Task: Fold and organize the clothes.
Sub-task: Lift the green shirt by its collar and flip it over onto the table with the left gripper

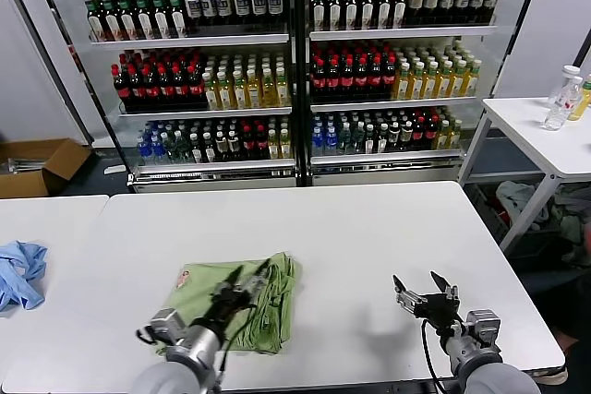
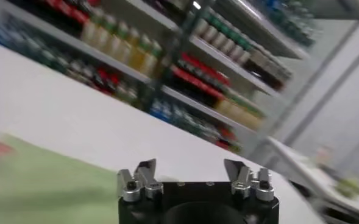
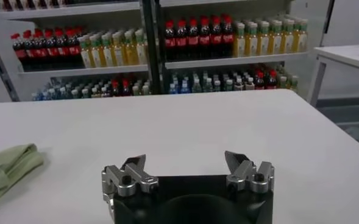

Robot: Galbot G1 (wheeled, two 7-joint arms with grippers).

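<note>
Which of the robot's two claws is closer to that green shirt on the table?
The left. The left gripper hangs open right over the folded green shirt; the right gripper hovers open over bare table, well off to the shirt's side.

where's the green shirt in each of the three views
Head view: the green shirt lies folded on the white table, low and left of centre, under the left gripper.
Left wrist view: blurred green patch at lower left.
Right wrist view: a folded edge at the left border.
Shared landmark: the drinks shelves behind the table.
</note>
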